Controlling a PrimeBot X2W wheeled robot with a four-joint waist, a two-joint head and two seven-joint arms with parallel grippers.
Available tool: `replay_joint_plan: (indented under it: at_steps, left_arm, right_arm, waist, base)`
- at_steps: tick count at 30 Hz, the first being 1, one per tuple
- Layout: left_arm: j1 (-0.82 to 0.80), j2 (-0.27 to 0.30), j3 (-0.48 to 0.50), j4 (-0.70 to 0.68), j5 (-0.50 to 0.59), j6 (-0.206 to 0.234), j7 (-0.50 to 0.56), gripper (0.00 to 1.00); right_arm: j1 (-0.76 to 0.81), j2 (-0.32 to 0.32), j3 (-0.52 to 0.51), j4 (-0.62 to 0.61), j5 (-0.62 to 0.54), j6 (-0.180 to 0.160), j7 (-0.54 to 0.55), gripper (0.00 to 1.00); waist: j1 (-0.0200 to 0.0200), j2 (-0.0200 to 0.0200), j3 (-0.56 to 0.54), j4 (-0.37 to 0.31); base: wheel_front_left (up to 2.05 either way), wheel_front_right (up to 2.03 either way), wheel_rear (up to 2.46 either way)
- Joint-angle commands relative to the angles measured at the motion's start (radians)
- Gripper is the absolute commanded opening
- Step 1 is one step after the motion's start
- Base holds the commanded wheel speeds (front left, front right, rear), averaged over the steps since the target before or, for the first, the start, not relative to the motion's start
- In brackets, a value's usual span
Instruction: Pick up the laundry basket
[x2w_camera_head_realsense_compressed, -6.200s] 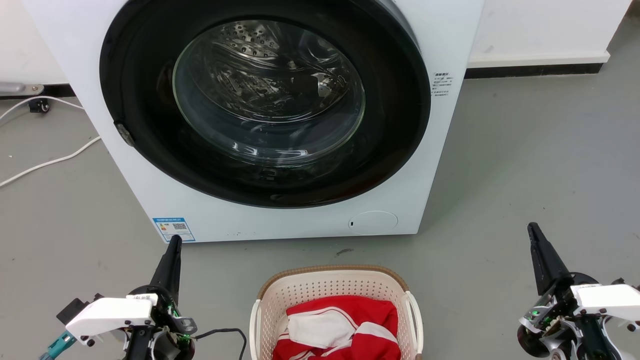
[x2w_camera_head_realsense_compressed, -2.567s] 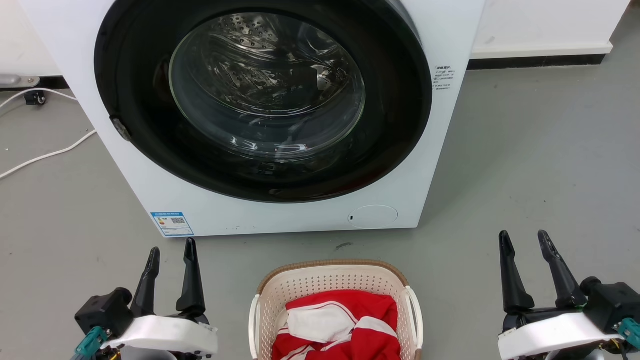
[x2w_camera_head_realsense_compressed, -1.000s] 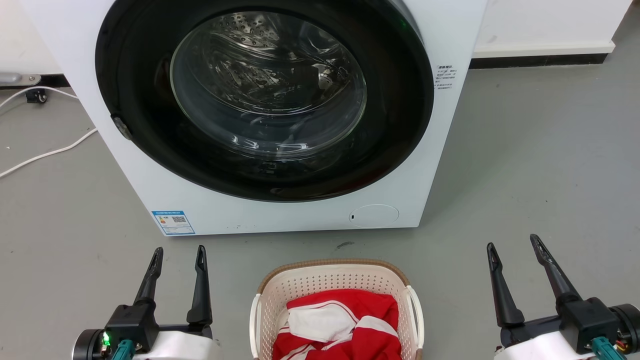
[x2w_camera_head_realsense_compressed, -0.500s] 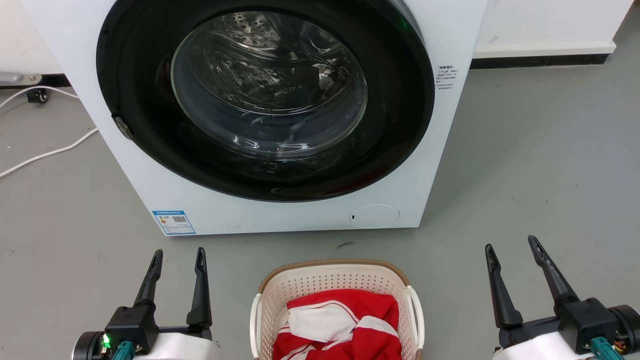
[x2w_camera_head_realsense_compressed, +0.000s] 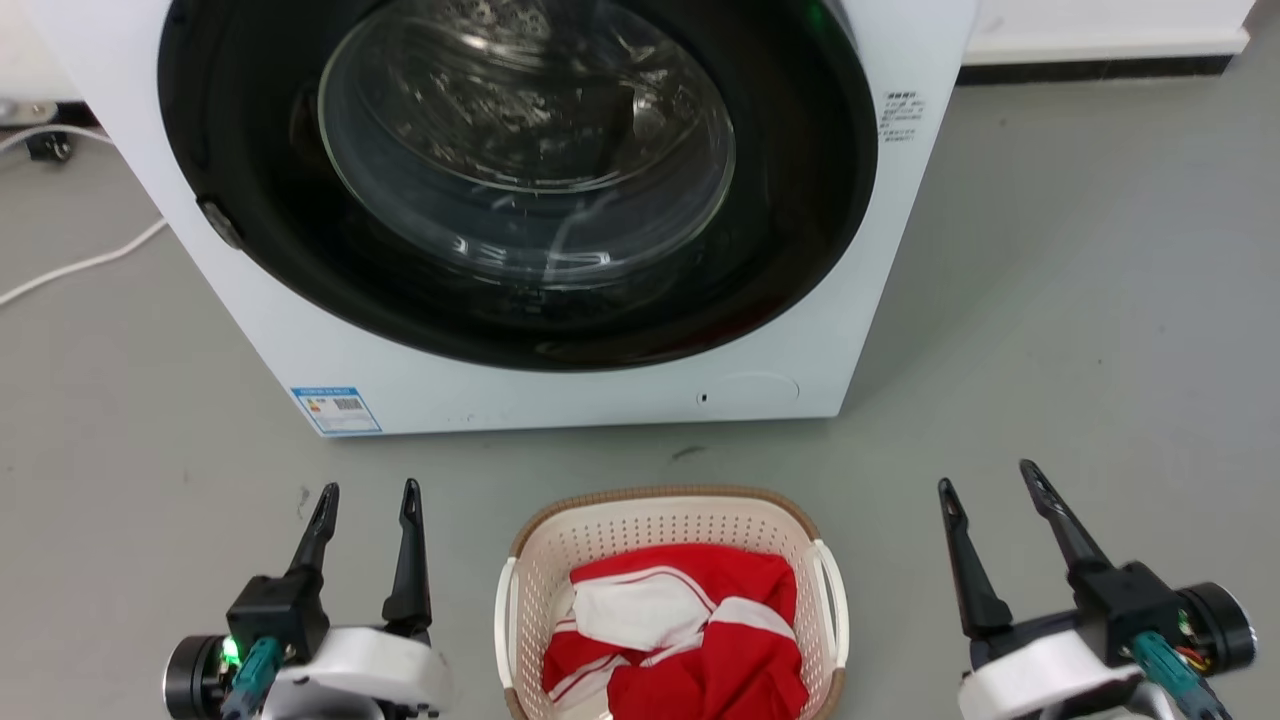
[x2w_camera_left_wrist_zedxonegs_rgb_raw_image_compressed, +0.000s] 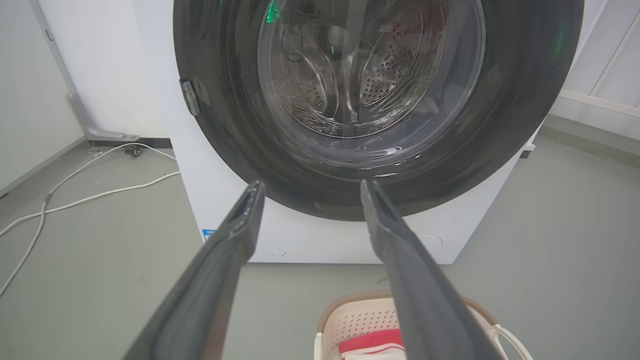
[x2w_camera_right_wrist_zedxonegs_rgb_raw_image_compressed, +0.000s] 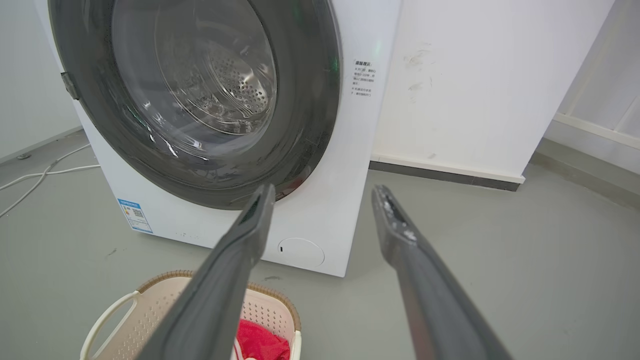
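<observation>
The laundry basket (x2w_camera_head_realsense_compressed: 660, 525) is cream perforated plastic with a brown woven-look rim and white side handles. It stands on the grey floor at the bottom centre of the head view and holds red and white cloth (x2w_camera_head_realsense_compressed: 675, 635). My left gripper (x2w_camera_head_realsense_compressed: 368, 492) is open to the basket's left, apart from it. To the right of the basket my right gripper (x2w_camera_head_realsense_compressed: 985, 474) is open too, with nothing held. The basket (x2w_camera_left_wrist_zedxonegs_rgb_raw_image_compressed: 360, 317) also shows low in the left wrist view beside the left gripper (x2w_camera_left_wrist_zedxonegs_rgb_raw_image_compressed: 311, 186), and the basket (x2w_camera_right_wrist_zedxonegs_rgb_raw_image_compressed: 150, 305) lies to the left of the right gripper (x2w_camera_right_wrist_zedxonegs_rgb_raw_image_compressed: 324, 190).
A white front-loading washing machine (x2w_camera_head_realsense_compressed: 560, 400) with a dark round door (x2w_camera_head_realsense_compressed: 520, 170) stands just behind the basket. White cables (x2w_camera_head_realsense_compressed: 80, 262) run over the floor at the left. A white wall with a skirting board (x2w_camera_head_realsense_compressed: 1100, 45) closes the back right.
The head camera has tilted down, so machine and basket sit higher in the picture. Both grippers stay open at the basket's sides. Over six seconds both grippers went from shut to open.
</observation>
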Motion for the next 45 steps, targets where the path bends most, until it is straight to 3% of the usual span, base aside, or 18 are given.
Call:
replay_joint_plan:
  at_steps: [1,6,12,27,36,45]
  left_arm:
    - [-0.038,0.002,0.006,0.029,0.008,-0.009,-0.003,1.00]
    - [-0.136,0.007,0.018,0.171,0.033,-0.024,-0.003,1.00]
    - [-0.278,0.029,0.009,0.378,0.038,-0.049,-0.002,1.00]
    - [-0.629,0.073,-0.085,0.910,-0.007,-0.079,0.026,1.00]
    - [-0.744,0.068,-0.168,1.046,-0.077,-0.080,0.077,1.00]
    - [-0.796,0.074,-0.224,1.084,-0.137,-0.080,0.119,1.00]
  right_arm:
    - [-0.036,-0.003,0.010,0.032,-0.012,0.000,-0.002,1.00]
    - [-0.126,-0.003,0.041,0.159,-0.010,0.000,-0.002,1.00]
    - [-0.281,-0.003,0.082,0.393,-0.050,0.000,-0.002,1.00]
    - [-0.674,-0.003,0.158,0.940,-0.068,0.000,-0.002,1.00]
    - [-0.784,-0.002,0.258,1.094,0.033,0.000,0.024,1.00]
    - [-0.837,-0.003,0.340,1.136,0.129,0.000,0.071,1.00]
  waist:
    - [0.0000,0.0000,0.034,-0.005]
    - [0.0000,0.0000,0.103,-0.015]
    - [0.0000,0.0000,0.193,-0.032]
    - [0.0000,0.0000,0.408,-0.057]
    - [0.0000,0.0000,0.500,-0.052]
    - [0.0000,0.0000,0.583,-0.041]
  base:
    - [0.00,0.00,0.00]
    - [0.00,0.00,0.00]
    - [0.00,0.00,0.00]
    - [0.00,0.00,0.00]
    - [0.00,0.00,0.00]
    - [0.00,0.00,0.00]
